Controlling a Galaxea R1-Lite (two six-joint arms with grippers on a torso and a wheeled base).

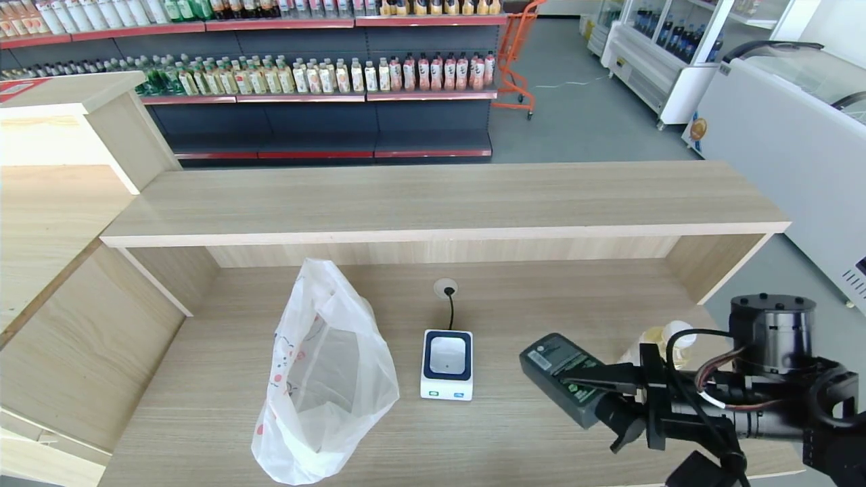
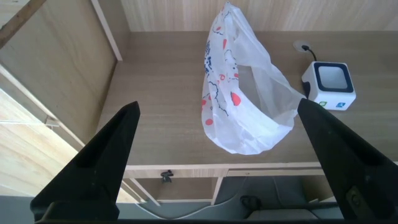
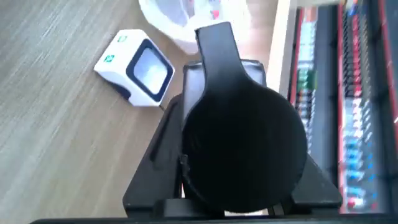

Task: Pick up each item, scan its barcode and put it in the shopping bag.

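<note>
One white shopping bag (image 1: 325, 379) is noted on the counter (image 1: 473, 433), mouth open, just beside one scanner (image 1: 447, 364) at its 9 o'clock. One dark box (image 1: 558, 368) is seen at the scanner's 3 o'clock, clamped in the right gripper (image 1: 595, 399). One pale bottle (image 1: 670, 338) is partly hidden behind that arm, at 2 o'clock. The left gripper (image 2: 217, 109) is held with fingers wide apart, facing the bag.
</note>
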